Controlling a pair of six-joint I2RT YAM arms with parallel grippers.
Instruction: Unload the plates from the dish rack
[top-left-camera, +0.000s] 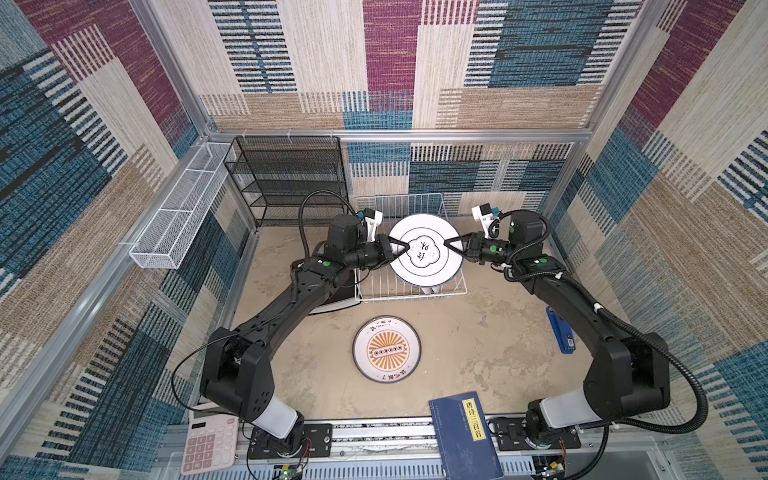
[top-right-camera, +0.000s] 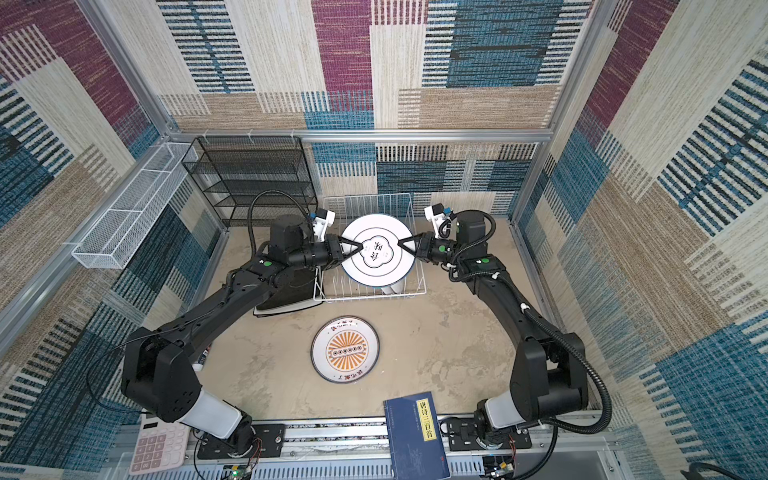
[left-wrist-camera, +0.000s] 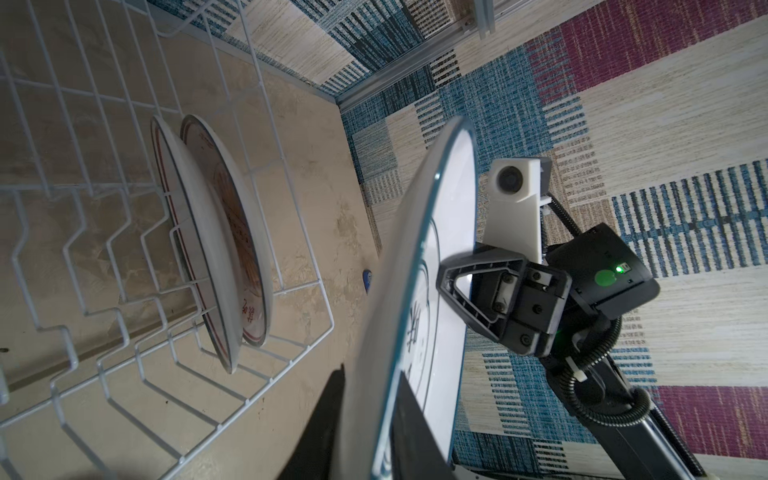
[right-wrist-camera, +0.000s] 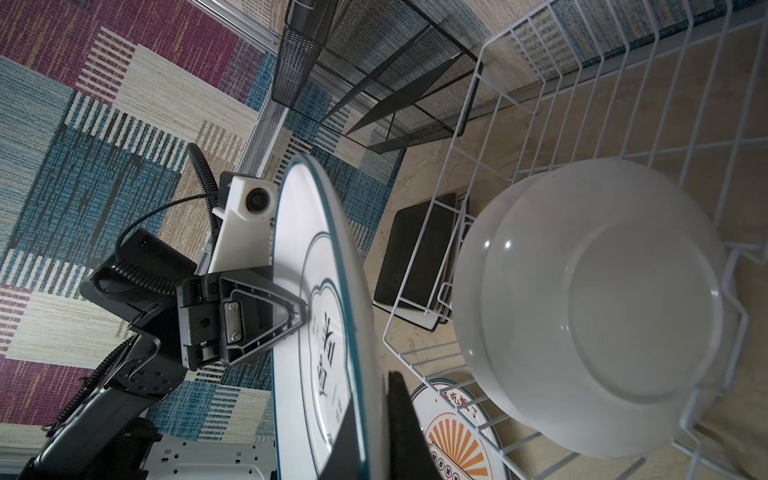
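Emblem plate: the round white plate with the black emblem (top-left-camera: 428, 268) (top-right-camera: 379, 268) (left-wrist-camera: 455, 199) (right-wrist-camera: 297, 249) is in the air above the dish rack. Its printed face is up and roughly level, and it is clear of the prongs.
Left jaws: narrow, closed on the emblem plate's left rim. The upper fingertip (right-wrist-camera: 300, 311) lies on the printed face and the other finger is under the plate.
Right jaws: clamped on the opposite rim of the same plate, with the upper fingertip (left-wrist-camera: 444, 272) on the face.
Dish rack: the white wire rack (top-left-camera: 411, 297) (top-right-camera: 370, 296) (left-wrist-camera: 124, 266) (right-wrist-camera: 623, 83) stands on the worktop (top-left-camera: 478, 332) at the back, in the middle.
Plates in the rack: two round plates (left-wrist-camera: 216, 249) (right-wrist-camera: 582, 311) stand on edge between prongs near the rack's front right corner, leaning against each other.
Sunburst plate: it (top-left-camera: 386, 349) (top-right-camera: 345, 349) lies flat on the worktop in front of the rack, apart from it.
Square plates: the black square plate (top-right-camera: 291, 293) (right-wrist-camera: 419, 257) lies flat just beside the rack's left side, on top of a white one and partly under the left arm.
Around: a black mesh shelf (top-left-camera: 286, 178) stands in the back left corner and a white mesh trough (top-left-camera: 174, 216) runs along the left wall. A blue book (top-left-camera: 465, 436) and a pink calculator (top-left-camera: 208, 440) lie at the near edge.
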